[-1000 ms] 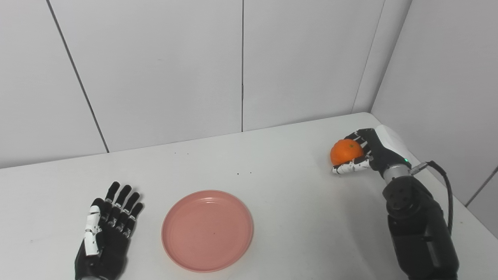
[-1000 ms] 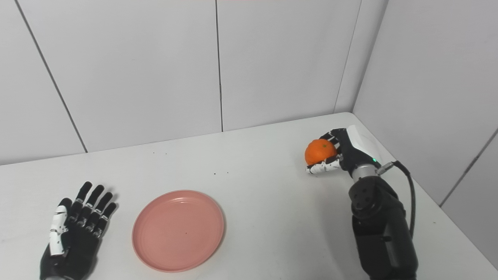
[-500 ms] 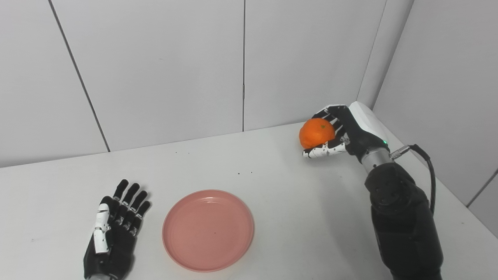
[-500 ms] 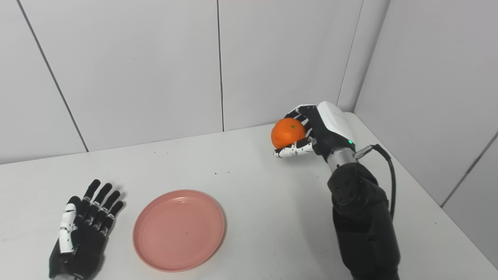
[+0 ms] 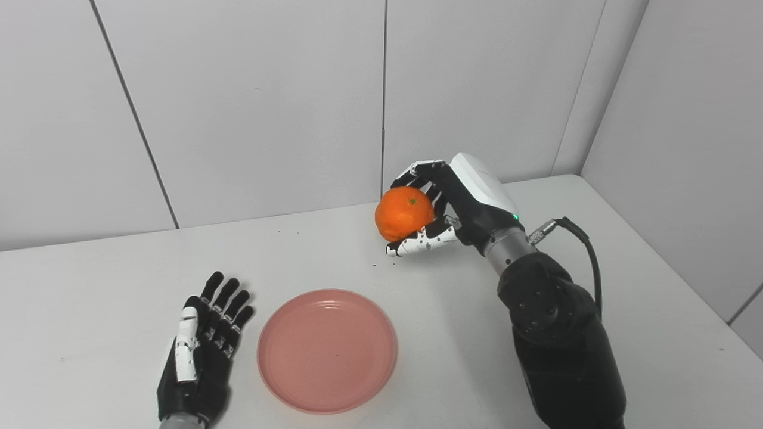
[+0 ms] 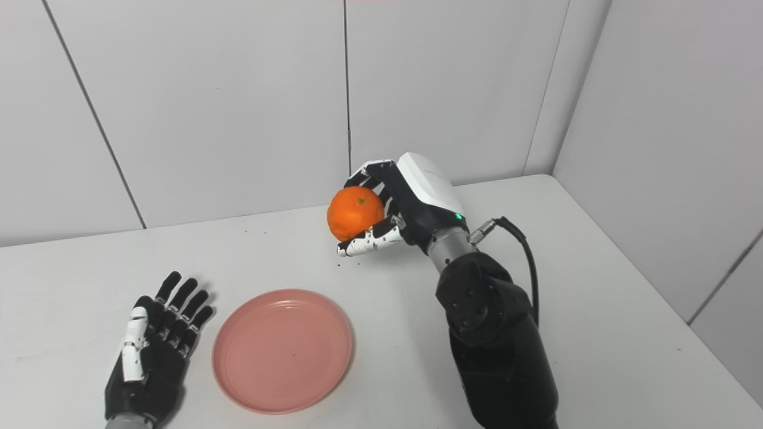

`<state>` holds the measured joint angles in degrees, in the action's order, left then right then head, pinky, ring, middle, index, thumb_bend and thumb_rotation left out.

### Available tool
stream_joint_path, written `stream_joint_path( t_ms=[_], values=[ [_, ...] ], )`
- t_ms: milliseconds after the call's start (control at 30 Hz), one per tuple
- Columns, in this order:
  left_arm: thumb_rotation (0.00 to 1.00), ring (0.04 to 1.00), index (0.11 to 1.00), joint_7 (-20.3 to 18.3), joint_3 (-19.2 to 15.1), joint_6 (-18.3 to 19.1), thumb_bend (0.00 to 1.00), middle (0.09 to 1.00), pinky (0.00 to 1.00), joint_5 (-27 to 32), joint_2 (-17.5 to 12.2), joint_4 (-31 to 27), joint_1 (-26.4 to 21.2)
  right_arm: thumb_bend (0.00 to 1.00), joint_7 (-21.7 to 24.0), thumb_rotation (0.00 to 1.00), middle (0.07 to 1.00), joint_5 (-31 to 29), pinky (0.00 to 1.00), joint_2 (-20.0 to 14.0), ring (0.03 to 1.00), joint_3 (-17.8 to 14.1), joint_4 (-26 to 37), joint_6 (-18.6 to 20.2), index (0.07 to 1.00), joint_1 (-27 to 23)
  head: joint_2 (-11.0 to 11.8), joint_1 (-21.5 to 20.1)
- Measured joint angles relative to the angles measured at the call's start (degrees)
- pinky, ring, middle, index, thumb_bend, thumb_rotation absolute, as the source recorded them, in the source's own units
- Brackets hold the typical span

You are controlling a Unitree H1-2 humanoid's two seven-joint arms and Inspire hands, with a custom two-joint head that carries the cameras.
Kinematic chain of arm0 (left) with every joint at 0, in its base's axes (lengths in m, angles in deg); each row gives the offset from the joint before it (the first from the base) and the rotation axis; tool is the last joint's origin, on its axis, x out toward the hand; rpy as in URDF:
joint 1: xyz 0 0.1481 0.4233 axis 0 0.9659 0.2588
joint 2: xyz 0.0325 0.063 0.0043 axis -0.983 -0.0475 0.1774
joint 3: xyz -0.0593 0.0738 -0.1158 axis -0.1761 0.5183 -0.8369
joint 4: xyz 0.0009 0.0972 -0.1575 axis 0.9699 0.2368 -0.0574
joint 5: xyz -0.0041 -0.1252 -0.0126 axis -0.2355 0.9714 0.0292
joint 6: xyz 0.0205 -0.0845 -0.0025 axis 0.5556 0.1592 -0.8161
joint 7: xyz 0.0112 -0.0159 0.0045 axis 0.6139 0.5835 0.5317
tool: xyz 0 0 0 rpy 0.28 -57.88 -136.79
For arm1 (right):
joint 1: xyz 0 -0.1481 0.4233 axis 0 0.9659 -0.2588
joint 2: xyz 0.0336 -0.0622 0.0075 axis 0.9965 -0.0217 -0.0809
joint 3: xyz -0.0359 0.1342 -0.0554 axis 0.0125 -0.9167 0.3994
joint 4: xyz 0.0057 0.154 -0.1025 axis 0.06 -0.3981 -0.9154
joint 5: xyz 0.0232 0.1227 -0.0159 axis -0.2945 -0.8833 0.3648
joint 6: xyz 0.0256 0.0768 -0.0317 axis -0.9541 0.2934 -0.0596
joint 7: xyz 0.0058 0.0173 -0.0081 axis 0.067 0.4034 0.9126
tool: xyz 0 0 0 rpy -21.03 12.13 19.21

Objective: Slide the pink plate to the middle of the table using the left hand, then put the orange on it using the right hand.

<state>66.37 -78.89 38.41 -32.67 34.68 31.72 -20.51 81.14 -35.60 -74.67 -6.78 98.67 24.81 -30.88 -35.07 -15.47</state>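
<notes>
Now I see the right hand [image 5: 444, 205] gripping the orange [image 5: 404, 214] above the desk [image 5: 596, 286]; left hand [image 5: 202, 351] spread flat beside the pink plate [image 5: 327, 350].

One pink plate [image 5: 327, 350], one orange [image 5: 404, 214], two robot hands: left hand [image 5: 202, 351], right hand [image 5: 453, 208].

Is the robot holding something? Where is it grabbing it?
Yes. The right hand holds the orange, fingers curled round its back and thumb under it. The left hand lies open, holding nothing.
</notes>
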Motion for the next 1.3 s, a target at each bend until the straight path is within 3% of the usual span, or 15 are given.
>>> stream_joint_path(
  t_ms=[200, 467, 533, 633, 800, 1300],
  values=[
    [1.0, 0.905, 0.915, 1.46, 1.26, 0.03, 0.36, 0.923, 0.9, -1.53, 1.54, -0.69, 0.46, 0.51, -1.5, 0.13, 0.494, -1.79, 0.35, 0.92, 0.426, 4.84, -2.31, -0.07, 0.487, -0.04, -0.79, 4.12],
    [1.0, 0.907, 0.922, 2.52, 2.33, 0.02, 0.36, 0.926, 0.9, -3.7, 2.27, -1.05, 0.6, 0.52, -4.25, 0.13, 0.541, -2.8, 0.41, 2.28, 0.498, 10.66, -3.86, -0.16, 0.486, 1.25, -1.49, 9.05],
    [1.0, 0.905, 0.92, 2.91, 2.68, -0.01, 0.36, 0.924, 0.89, -4.27, 2.85, -1.08, 0.65, 0.52, -4.24, 0.13, 0.518, -3.24, 0.38, 2.46, 0.459, 11.58, -4.19, -0.16, 0.486, 1.47, -1.67, 10.19],
    [1.0, 0.912, 0.92, 3.09, 3.2, -0.06, 0.37, 0.927, 0.91, -4.59, 3.52, -1.02, 0.73, 0.52, -4.25, 0.13, 0.479, -4.44, 0.34, 2.5, 0.409, 12.02, -4.3, -0.15, 0.486, 1.59, -2.2, 12.13],
    [1.0, 0.903, 0.912, 3.85, 3.68, -0.08, 0.37, 0.919, 0.89, -5.67, 4.15, -1.02, 0.75, 0.52, -4.25, 0.13, 0.481, -6.21, 0.33, 2.19, 0.409, 13.36, -5.57, -0.16, 0.487, 2.75, -2.72, 15.02],
    [1.0, 0.898, 0.906, 5.97, 4.05, -0.13, 0.36, 0.912, 0.88, -7.46, 5.58, -1.16, 0.78, 0.52, -6.92, 0.13, 0.479, -7.46, 0.33, 2.19, 0.41, 15.63, -11.33, -0.17, 0.487, 3.44, -3.87, 17.14]
  ],
)
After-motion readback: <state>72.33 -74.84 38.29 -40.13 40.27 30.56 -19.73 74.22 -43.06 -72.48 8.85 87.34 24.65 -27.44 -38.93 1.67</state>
